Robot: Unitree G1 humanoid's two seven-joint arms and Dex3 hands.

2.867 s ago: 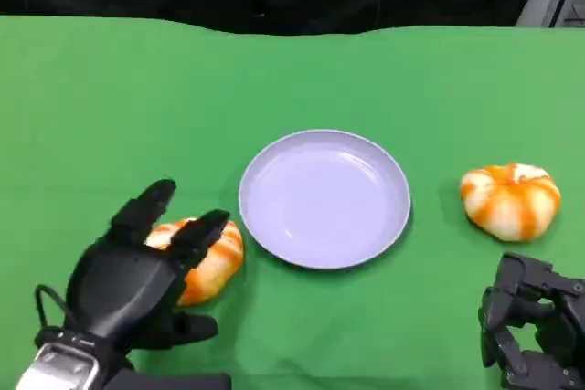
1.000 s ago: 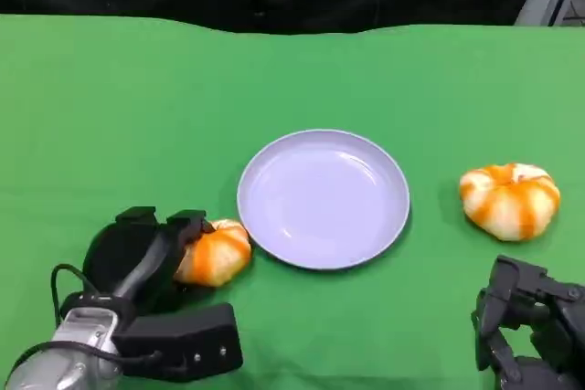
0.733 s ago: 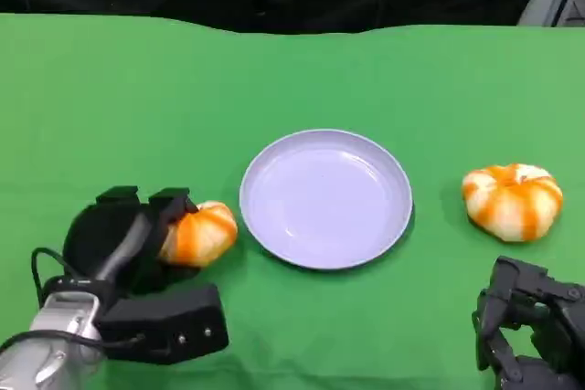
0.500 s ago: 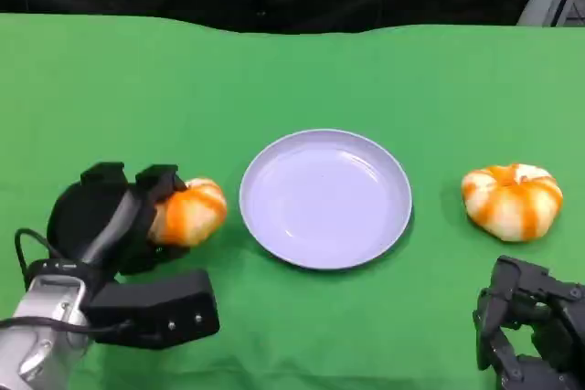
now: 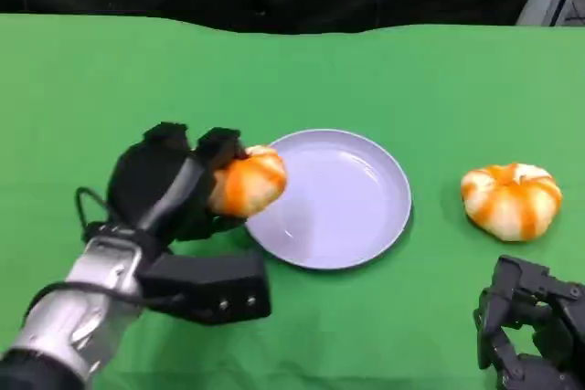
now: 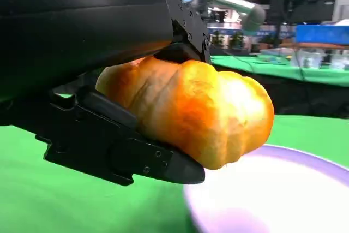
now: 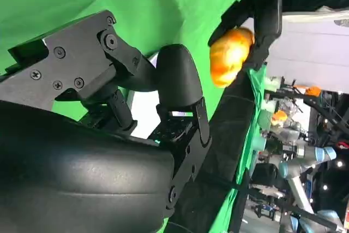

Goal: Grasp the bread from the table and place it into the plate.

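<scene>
Bread (image 5: 249, 180), the orange-and-white striped bun, sits clamped in the left hand (image 5: 178, 184), lifted off the green table (image 5: 110, 89) and poised at the near-left rim of the plate (image 5: 366, 216); the left wrist view shows the bun (image 6: 191, 107) pinched between dark fingers (image 6: 109, 145) above and below, its free end hanging over the pale plate edge (image 6: 283, 189); the carry looks nearly finished and the step in hand is the placing; the next move, as I judge it, calls for a little more travel toward the plate's middle, a lowering, and then a spreading of the fingers so the bun settles inside the rim rather than on it; the plate holds nothing yet, its lavender surface bare; a second striped bun (image 5: 510, 200) lies on the cloth well to the right of the plate, untouched; the right hand (image 5: 530, 331) rests low at the near-right corner, fingers curled in and grasping nothing.
</scene>
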